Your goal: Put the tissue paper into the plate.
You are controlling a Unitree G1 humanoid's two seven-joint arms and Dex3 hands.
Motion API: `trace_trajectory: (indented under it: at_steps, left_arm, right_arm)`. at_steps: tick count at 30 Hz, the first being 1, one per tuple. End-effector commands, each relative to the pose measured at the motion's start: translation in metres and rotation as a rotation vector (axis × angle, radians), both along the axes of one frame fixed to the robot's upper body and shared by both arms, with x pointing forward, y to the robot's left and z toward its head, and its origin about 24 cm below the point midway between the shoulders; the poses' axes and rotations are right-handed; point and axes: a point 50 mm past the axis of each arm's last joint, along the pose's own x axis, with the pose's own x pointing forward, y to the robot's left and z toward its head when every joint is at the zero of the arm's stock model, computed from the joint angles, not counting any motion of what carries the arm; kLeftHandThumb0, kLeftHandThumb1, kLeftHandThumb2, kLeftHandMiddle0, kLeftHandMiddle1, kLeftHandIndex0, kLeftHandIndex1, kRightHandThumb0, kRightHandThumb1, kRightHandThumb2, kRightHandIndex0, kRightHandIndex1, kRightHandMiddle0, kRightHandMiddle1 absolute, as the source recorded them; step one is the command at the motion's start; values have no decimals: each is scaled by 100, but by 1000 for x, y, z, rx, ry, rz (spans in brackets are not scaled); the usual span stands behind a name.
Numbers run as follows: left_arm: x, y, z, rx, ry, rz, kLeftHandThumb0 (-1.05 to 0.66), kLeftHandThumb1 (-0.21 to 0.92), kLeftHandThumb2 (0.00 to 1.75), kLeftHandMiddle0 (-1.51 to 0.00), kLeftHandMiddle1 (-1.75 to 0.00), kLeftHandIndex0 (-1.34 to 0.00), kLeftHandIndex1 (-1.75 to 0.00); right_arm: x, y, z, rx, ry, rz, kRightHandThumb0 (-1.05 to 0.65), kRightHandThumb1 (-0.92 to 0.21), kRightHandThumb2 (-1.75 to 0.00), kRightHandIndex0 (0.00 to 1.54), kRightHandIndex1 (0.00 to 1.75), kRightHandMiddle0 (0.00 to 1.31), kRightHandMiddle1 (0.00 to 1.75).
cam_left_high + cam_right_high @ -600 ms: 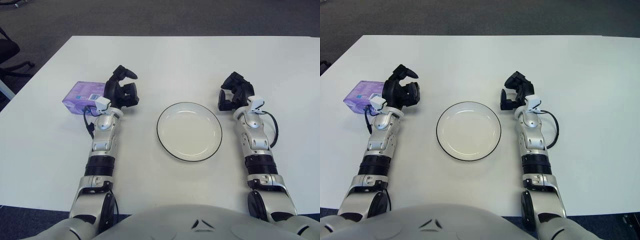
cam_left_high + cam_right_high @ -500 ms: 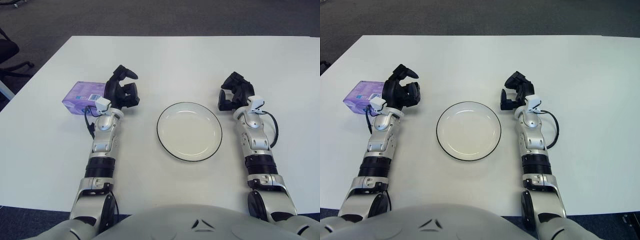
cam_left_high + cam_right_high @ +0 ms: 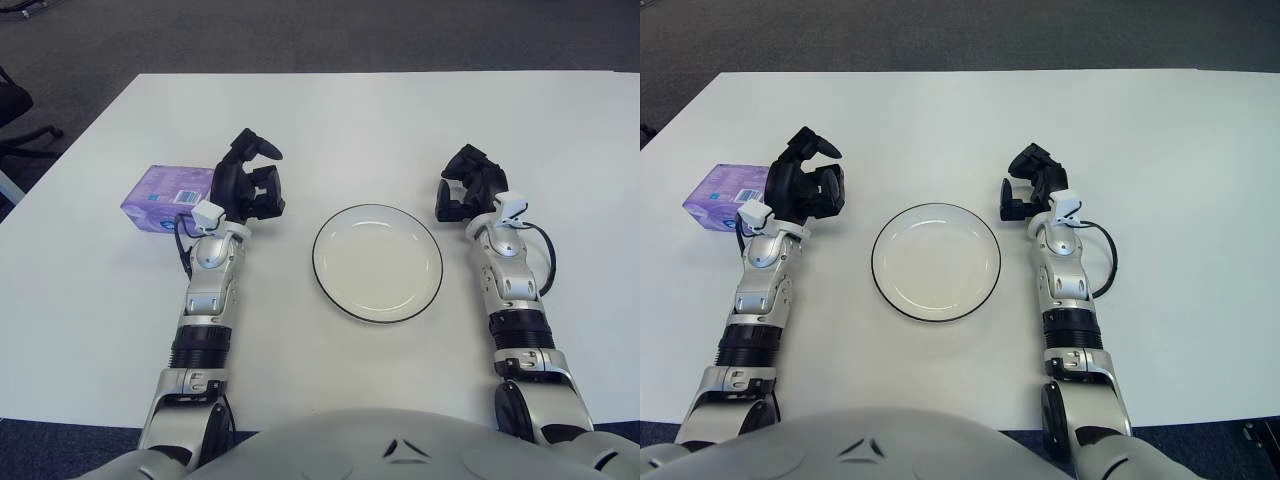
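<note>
Looking through left eye view: tissue paper (image 3: 165, 198), a purple soft pack, lying flat on white worktop (image 3: 90, 300), far left, well apart from plate (image 3: 377, 262). Left hand (image 3: 248, 185) just beside pack's right end, seemingly not touching, fingers spread and curved, holding nothing. Right hand (image 3: 468, 186) parked just right of plate's upper rim, fingers curled, holding nothing. Plate bare, sitting centre between both arms.

Switching to right eye view: same layout. Pack (image 3: 727, 196) partly hidden behind left hand (image 3: 805, 185); only left portion showing. Fingers (image 3: 816, 145) pointing right, away from the pack, gap underneath, no grip visible. Right hand (image 3: 1028, 184) curled up beside plate (image 3: 936, 261), idle.

Handling, judged from looks: light, soft film-wrapped pack, squashy under pressure, wrap likely slick. Not fragile, so firm squeeze fine. Best to pinch across the short width near right end or middle, thumb on one long side, fingers on the other; gripping a corner risks wrap sliding or pack pivoting. Low weight means easy lift, but could skid on smooth worktop if nudged sideways before closing.
</note>
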Motion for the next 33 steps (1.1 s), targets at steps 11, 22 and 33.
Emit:
trace_trajectory:
  at_steps: [11, 22, 33]
  left_arm:
    - [-38, 18, -17, 127, -25, 129, -47, 35, 127, -132, -175, -59, -175]
    - [-48, 24, 7, 566, -271, 361, -47, 35, 128, -130, -175, -59, -175]
    - [-58, 47, 13, 916, -312, 587, -47, 35, 128, -123, -175, -59, -175]
  right_arm:
    - [-30, 1, -57, 44, 195, -2, -1, 2, -169, 87, 171, 63, 175]
    - [-30, 1, -58, 53, 200, 0, -1, 4, -171, 89, 169, 66, 175]
    - [-30, 0, -59, 61, 206, 0, -1, 4, -170, 89, 169, 66, 175]
